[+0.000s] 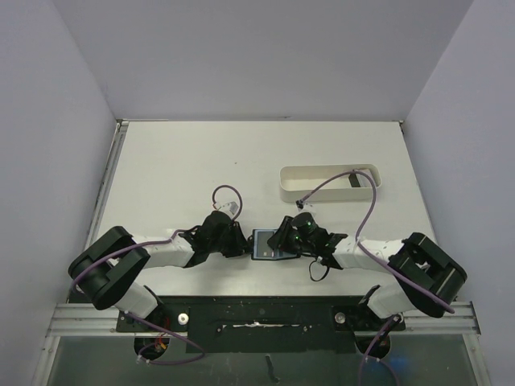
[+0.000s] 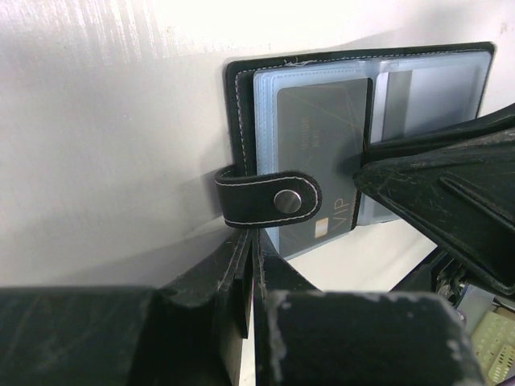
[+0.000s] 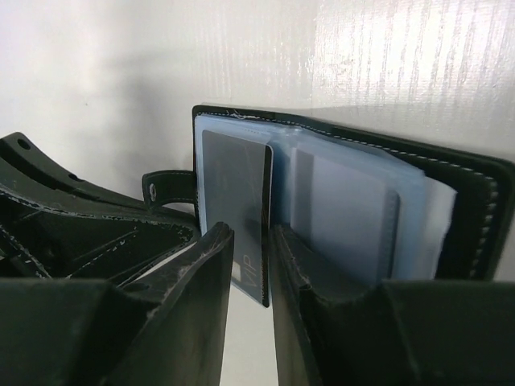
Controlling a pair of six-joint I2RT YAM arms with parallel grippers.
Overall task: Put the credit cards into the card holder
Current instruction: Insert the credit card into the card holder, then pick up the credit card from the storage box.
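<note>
Right end effector (image 3: pixel 249 265) apparently open (narrowly).

Two robot arms are showing at the near edge of the desk (image 1: pixel 185 161), each carrying one tool: the left tool (image 1: pixel 238 241) and the right tool (image 1: pixel 278 240). One card holder (image 1: pixel 264 245) is lying open between them. One dark credit card (image 2: pixel 322 153) is showing against its pockets. One long white tray (image 1: pixel 328 183) is sitting farther back.
</note>
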